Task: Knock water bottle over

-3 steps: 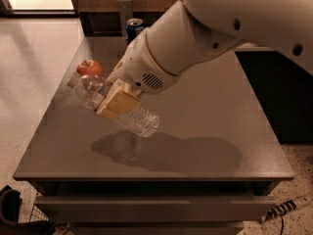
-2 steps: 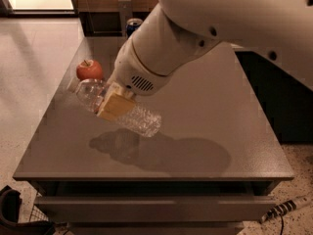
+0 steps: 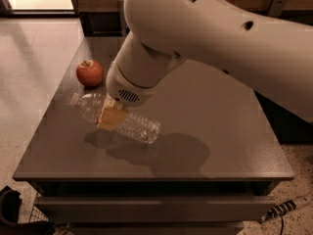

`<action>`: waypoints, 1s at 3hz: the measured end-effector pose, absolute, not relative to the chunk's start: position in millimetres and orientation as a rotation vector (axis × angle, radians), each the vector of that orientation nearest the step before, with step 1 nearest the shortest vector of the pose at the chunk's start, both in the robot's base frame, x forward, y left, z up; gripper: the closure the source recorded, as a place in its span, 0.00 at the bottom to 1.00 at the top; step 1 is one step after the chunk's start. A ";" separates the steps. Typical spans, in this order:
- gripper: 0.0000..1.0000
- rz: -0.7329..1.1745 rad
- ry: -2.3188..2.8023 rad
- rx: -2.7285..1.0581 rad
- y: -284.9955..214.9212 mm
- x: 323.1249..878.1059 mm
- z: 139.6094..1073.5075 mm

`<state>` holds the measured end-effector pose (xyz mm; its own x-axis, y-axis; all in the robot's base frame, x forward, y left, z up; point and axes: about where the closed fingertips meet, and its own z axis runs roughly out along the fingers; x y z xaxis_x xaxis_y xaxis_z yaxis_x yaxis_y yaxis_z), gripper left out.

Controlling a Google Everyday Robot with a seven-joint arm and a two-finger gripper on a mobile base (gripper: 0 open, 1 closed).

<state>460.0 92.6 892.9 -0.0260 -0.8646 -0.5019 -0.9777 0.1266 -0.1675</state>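
Camera view: pinching water bottle (image 3: 142, 127) mid-body with gripper (image 3: 111, 116), tipped sideways, cap toward apple (image 3: 89, 73), on or just above table (image 3: 220, 131); probably gripped so for laying flat.

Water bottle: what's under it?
Under the water bottle, only its shadow on the table shows. The end effector, clamped around its middle, covers the tabletop just beneath there.

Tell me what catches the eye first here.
The big white arm fills the upper right. Its gripper sits over the middle of the bottle, which is tipped on its side left of the table's centre, cap leftward. A red apple stands just behind it.
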 end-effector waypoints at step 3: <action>0.85 0.397 1.914 -1.898 122.3 458.9 845.8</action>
